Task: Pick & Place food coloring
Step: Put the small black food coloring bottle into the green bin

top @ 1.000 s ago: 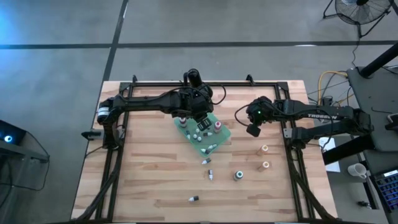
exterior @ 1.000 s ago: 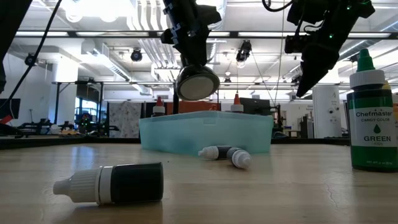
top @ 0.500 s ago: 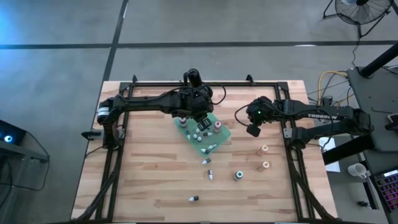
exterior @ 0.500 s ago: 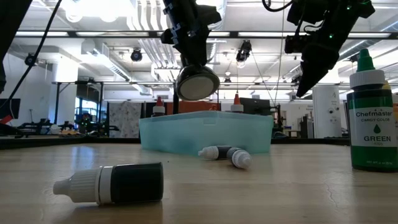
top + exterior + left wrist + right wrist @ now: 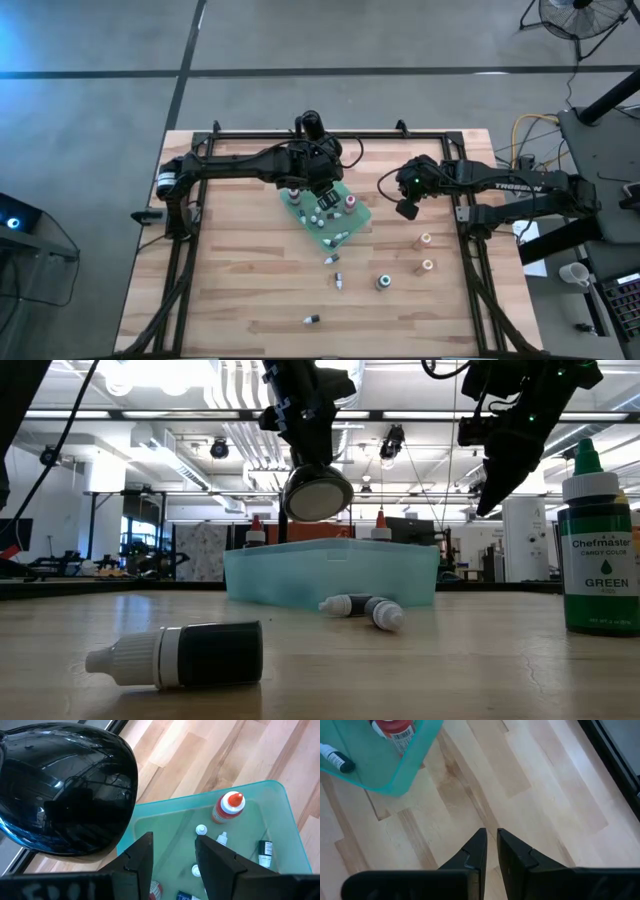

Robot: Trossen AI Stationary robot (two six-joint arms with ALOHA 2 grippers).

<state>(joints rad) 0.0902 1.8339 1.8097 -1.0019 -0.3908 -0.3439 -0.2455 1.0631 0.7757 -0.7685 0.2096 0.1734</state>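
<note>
High view shows the tiny food coloring dropper bottles (image 5: 338, 282) split: several inside the translucent teal plastic tray (image 5: 357, 224) directly under the left gripper (image 5: 318, 196), others strewn on the wooden worktop (image 5: 240, 280) well beyond it. Its fingers stand part-open and empty above the tray; descending carelessly could topple upright bottles. Beside the tray, the right gripper (image 5: 490, 851) hangs shut, holding nothing.
</note>
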